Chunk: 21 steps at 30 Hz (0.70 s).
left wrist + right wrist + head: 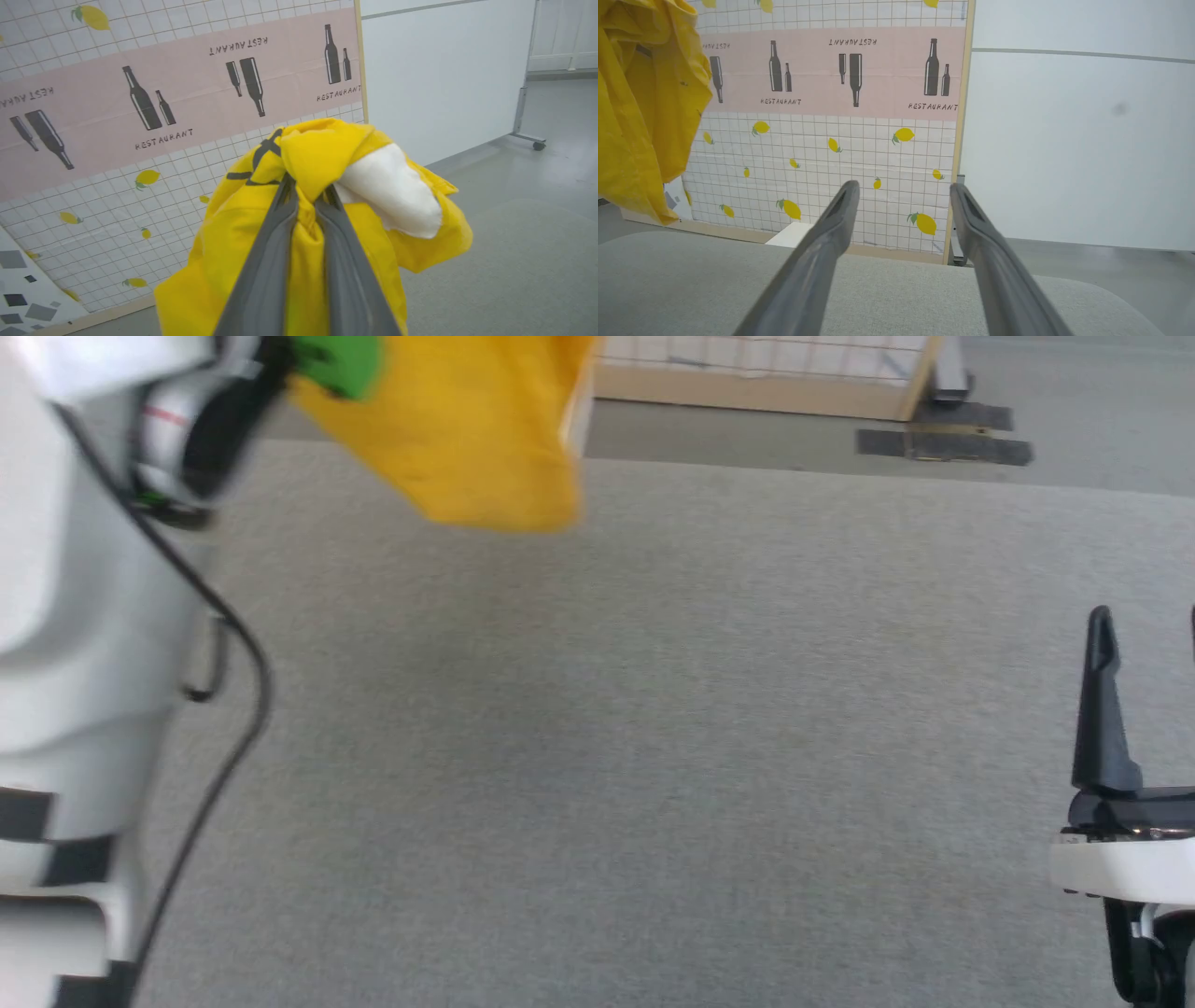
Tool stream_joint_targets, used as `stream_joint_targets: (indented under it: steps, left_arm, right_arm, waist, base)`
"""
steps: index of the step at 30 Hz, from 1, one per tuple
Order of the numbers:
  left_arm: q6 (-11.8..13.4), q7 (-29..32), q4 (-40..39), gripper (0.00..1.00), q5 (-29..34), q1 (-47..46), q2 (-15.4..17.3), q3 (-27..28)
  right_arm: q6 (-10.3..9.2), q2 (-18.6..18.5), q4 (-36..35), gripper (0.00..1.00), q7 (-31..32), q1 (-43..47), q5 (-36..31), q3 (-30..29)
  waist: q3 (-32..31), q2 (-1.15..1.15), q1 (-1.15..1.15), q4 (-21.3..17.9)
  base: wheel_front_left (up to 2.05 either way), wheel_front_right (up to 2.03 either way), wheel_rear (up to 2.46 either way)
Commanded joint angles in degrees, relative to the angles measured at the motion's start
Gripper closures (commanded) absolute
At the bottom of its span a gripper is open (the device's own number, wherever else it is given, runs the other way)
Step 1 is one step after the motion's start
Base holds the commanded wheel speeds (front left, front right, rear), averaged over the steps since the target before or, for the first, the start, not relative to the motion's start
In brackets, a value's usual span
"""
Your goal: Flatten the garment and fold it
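Left wrist view: the left gripper (pixel 308 186) is clamped on a bunched fold of the garment (pixel 322 149), which hangs clear of the grey padded surface (pixel 653 756).

Yellow cloth spills around both dark fingers, with a white patch (pixel 392 196) at 3 o'clock from the fingertips and black stripes (pixel 261 158) at 10 o'clock. In the head view the garment hangs between 11 and 12 o'clock, over the surface's far edge, its outline blurred. The right gripper (pixel 904 186) sits between 3 and 4 o'clock in the head view, jaws wide apart, holding nothing and well apart from the cloth. In the right wrist view the garment hangs at 9 to 10 o'clock, before a screen (pixel 831 140) printed with bottles and lemons.
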Motion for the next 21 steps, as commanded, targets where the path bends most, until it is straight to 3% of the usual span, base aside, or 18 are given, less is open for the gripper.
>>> stream_joint_targets:
  steps: [1,7,12,21]
  left_arm:
    - [0.89,0.32,-1.47,1.00,-0.86,0.25,-1.87,-0.88]
    - [2.76,0.71,-4.95,1.00,-0.73,3.87,-7.58,-5.83]
    - [4.25,-2.48,-4.01,1.00,1.34,10.14,-11.51,-10.97]
    - [5.08,-10.69,11.19,1.00,5.90,21.79,-15.54,-20.06]
  right_arm:
    - [-0.09,0.04,-0.43,0.00,-0.07,0.75,0.39,-0.36]
    - [-0.09,0.05,-1.50,0.00,0.13,0.31,0.81,-2.07]
    - [-0.09,0.05,-2.68,0.00,0.27,-0.07,1.15,-4.23]
    - [-0.09,0.05,-3.14,0.00,0.27,-1.35,2.04,-2.99]
  waist:
    - [-0.85,0.00,0.00,-3.05]
    - [0.58,0.00,0.00,-6.19]
    - [2.49,0.00,0.00,-8.50]
    - [7.02,0.00,0.00,-13.01]
  base:
    - [0.00,0.00,0.00]
    - [0.00,0.00,0.00]
    - [0.00,0.00,0.00]
    - [0.00,0.00,0.00]
